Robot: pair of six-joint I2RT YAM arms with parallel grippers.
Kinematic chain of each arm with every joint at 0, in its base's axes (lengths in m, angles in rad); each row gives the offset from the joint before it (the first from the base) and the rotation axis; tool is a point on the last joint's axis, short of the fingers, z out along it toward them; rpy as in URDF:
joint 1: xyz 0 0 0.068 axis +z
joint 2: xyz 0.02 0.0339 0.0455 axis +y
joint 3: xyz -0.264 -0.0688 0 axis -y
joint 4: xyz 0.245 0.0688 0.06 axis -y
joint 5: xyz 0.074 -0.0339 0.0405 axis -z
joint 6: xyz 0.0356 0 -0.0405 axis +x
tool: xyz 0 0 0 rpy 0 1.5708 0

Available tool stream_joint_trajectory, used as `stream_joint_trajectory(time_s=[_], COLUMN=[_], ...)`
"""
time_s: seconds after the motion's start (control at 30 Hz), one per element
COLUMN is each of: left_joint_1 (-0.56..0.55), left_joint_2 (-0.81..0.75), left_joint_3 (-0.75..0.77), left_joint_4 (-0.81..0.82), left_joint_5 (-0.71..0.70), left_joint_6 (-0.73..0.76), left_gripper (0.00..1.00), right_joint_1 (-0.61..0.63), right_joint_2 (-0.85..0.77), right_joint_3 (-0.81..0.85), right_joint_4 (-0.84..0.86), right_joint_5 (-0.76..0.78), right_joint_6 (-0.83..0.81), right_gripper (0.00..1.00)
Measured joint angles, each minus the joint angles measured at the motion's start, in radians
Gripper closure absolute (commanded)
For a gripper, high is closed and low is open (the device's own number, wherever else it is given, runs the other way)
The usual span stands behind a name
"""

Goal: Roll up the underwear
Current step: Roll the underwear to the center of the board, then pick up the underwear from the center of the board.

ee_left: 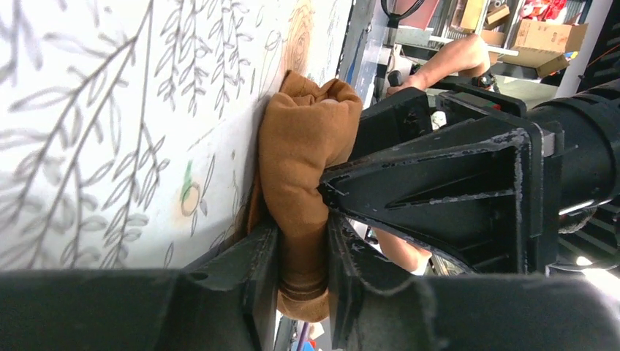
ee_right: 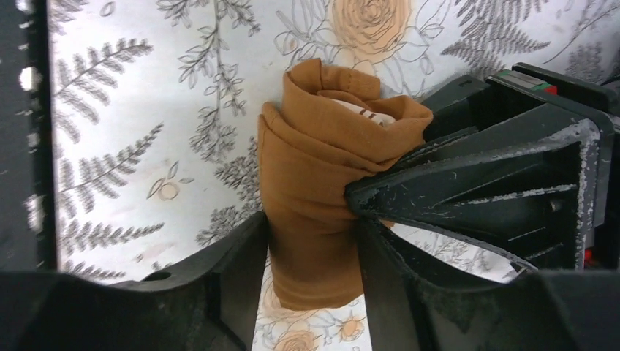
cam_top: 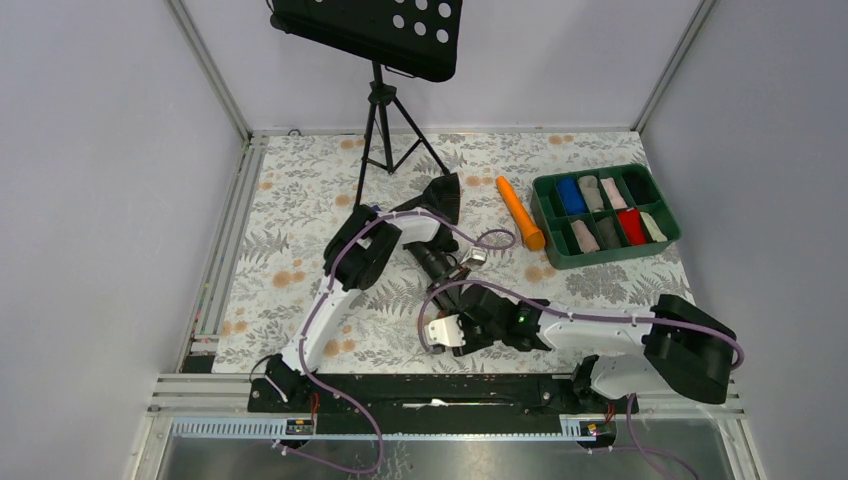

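Observation:
The underwear (ee_left: 307, 139) is a caramel-brown roll lying on the floral table cover. My left gripper (ee_left: 303, 270) is shut on the roll's near end, one finger on each side. My right gripper (ee_right: 311, 278) is closing on the same roll (ee_right: 314, 175), whose spiral end shows a pale inner layer. Each wrist view shows the other gripper's black finger pressing the roll's side, in the left wrist view (ee_left: 439, 183) and the right wrist view (ee_right: 482, 183). In the top view the two grippers, left (cam_top: 460, 268) and right (cam_top: 447, 332), meet near the table's middle front and hide the roll.
A black garment (cam_top: 440, 195) lies behind the left arm. An orange cylinder (cam_top: 520, 212) lies beside a green tray (cam_top: 610, 256) holding several rolled garments at the back right. A music stand's tripod (cam_top: 378, 130) stands at the back.

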Motion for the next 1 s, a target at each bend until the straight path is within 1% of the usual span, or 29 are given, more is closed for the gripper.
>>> stream_joint_trajectory(time_s=[0.1, 0.13, 0.17, 0.2, 0.23, 0.27, 0.3, 0.37, 0.47, 0.6, 0.67, 0.8, 0.93, 1.0], left_joint_1=[0.018, 0.029, 0.044, 0.058, 0.074, 0.093, 0.105, 0.139, 0.222, 0.327, 0.363, 0.386, 0.394, 0.396], left_joint_2=[-0.01, -0.016, -0.026, -0.041, -0.068, -0.096, -0.143, -0.231, -0.336, -0.453, -0.528, -0.696, -0.843, -0.876], left_joint_3=[-0.01, -0.018, -0.027, -0.039, -0.054, -0.068, -0.088, -0.138, -0.215, -0.303, -0.358, -0.452, -0.513, -0.515], left_joint_4=[-0.007, -0.006, -0.006, -0.002, 0.005, -0.007, 0.001, 0.069, 0.129, 0.152, 0.172, 0.234, 0.32, 0.342], left_joint_5=[-0.015, -0.026, -0.035, -0.042, -0.066, -0.033, -0.055, -0.116, -0.171, -0.223, -0.259, -0.342, -0.444, -0.482], left_joint_6=[0.003, 0.007, 0.016, 0.029, 0.022, 0.029, 0.014, 0.011, 0.024, 0.053, 0.057, 0.031, -0.045, -0.071], left_gripper=[0.62, 0.51, 0.12, 0.02, 0.01, 0.01, 0.01, 0.01, 0.01, 0.01, 0.01, 0.01, 0.01, 0.01], right_joint_1=[0.029, 0.037, 0.044, 0.049, 0.051, 0.051, 0.051, 0.051, 0.048, 0.026, -0.033, -0.182, -0.323, -0.417], right_joint_2=[0.036, 0.052, 0.069, 0.088, 0.108, 0.129, 0.139, 0.142, 0.113, 0.051, 0.038, 0.027, 0.006, -0.002], right_joint_3=[-0.014, -0.014, -0.013, -0.011, -0.005, 0.003, 0.008, 0.022, 0.033, 0.076, 0.115, 0.205, 0.307, 0.369], right_joint_4=[0.08, 0.108, 0.132, 0.161, 0.19, 0.208, 0.225, 0.23, 0.177, -0.01, -0.119, -0.298, -0.392, -0.42], right_joint_5=[0.082, 0.101, 0.119, 0.137, 0.148, 0.159, 0.161, 0.164, 0.129, -0.003, -0.098, -0.201, -0.262, -0.29], right_joint_6=[-0.039, -0.052, -0.066, -0.077, -0.092, -0.102, -0.108, -0.114, -0.106, -0.058, -0.024, 0.04, 0.1, 0.126], right_gripper=[0.71, 0.78, 0.82, 0.85, 0.89, 0.92, 0.95, 1.0, 1.0, 1.0, 1.0, 1.0, 1.0, 1.0])
